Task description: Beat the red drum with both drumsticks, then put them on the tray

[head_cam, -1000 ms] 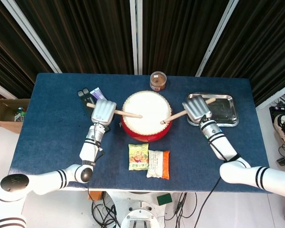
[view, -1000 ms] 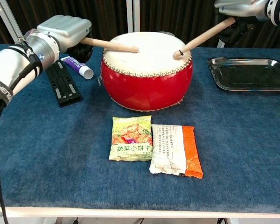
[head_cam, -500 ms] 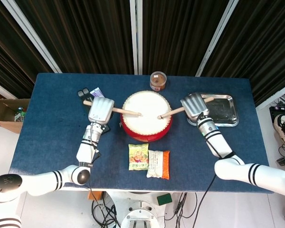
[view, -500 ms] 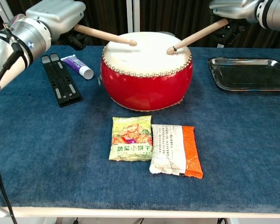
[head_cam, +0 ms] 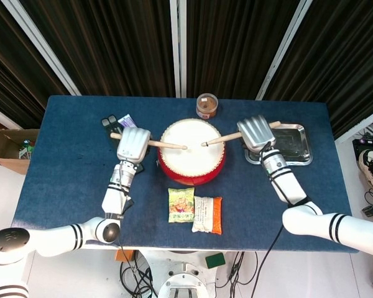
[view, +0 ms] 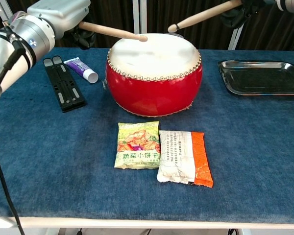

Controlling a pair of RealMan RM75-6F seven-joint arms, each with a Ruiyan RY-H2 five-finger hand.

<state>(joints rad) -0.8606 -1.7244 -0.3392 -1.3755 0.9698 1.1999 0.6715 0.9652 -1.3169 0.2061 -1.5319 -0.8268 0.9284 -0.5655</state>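
Blue counter (head_cam: 68, 161) carries the red drum (head_cam: 193, 152) at center. Left hand (head_cam: 133, 144) and right hand (head_cam: 255, 132) each clamp fingers on 1 drumstick (head_cam: 168, 145) above its skin; tray (head_cam: 292, 155) lies right.

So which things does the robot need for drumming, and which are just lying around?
Needed:
red drum
left drumstick, in the left robot hand
right drumstick, in the right robot hand
tray

Lying around:
two snack packets
tube
black stand
jar
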